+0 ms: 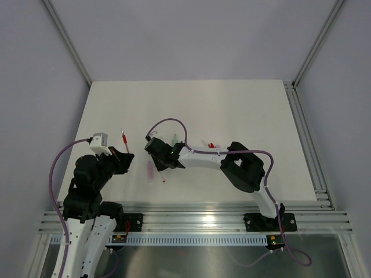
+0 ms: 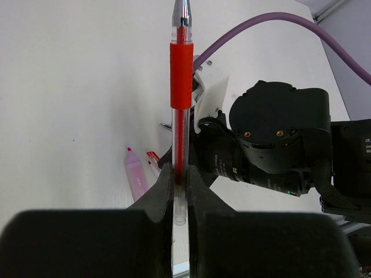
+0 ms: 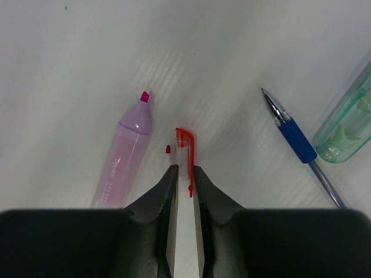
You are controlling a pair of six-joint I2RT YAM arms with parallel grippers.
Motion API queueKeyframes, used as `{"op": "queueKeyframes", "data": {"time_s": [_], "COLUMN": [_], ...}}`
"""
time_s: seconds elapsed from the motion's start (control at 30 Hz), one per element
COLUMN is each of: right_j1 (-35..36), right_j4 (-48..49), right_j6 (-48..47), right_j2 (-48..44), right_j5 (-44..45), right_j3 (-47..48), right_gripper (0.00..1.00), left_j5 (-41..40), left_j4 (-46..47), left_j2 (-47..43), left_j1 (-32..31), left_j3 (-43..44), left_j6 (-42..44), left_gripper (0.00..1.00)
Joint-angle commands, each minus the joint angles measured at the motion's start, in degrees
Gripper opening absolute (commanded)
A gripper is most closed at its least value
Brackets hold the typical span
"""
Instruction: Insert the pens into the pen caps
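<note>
My left gripper (image 2: 181, 174) is shut on the lower end of a red pen (image 2: 181, 75), which stands straight up out of the jaws with its metal tip on top. From above, this pen (image 1: 123, 138) sticks out past the left gripper (image 1: 124, 156). My right gripper (image 3: 185, 169) is low over the table, its fingertips pressed against both sides of a clear pen cap with a red clip (image 3: 185, 147). A pink highlighter pen (image 3: 124, 159) lies just left of it. A blue pen (image 3: 295, 139) and a pale green tube (image 3: 348, 124) lie to the right.
The right wrist and its purple cable (image 2: 272, 139) fill the space just beyond the red pen. A small red piece (image 1: 211, 143) lies on the white table (image 1: 232, 104) behind the right arm. An aluminium rail (image 1: 307, 139) runs along the table's right edge.
</note>
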Motion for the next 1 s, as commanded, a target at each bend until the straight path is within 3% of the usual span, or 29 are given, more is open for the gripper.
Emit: {"op": "queueKeyframes", "data": {"time_s": [0.0,0.27,0.43,0.7,0.97], "right_j1": [0.4,0.3,0.5,0.4,0.5], "right_j4": [-0.8,-2.3,-3.1,-3.6,-1.7], "right_j6": [-1.1,-1.4,-1.7,-1.5,0.6], "right_j2": [0.6,2.0,2.3,-0.2,-7.1], "right_j5": [2.8,3.8,3.9,8.7,8.5], "right_j3": [2.9,4.0,4.4,0.7,-8.4], "right_gripper": [0.21,0.21,0.28,0.18,0.17], "left_j5": [1.8,2.5,2.7,3.3,4.8], "left_j4": [3.0,3.3,3.3,3.7,4.3], "left_j2": [-0.3,-0.3,-0.3,0.0,0.4], "left_j1": [0.4,0.4,0.4,0.4,0.4], "left_j3": [1.4,1.2,1.2,1.0,0.7], "left_j6": [0.1,0.2,0.1,0.1,0.2], "left_gripper": [0.0,0.0,0.0,0.0,0.0]}}
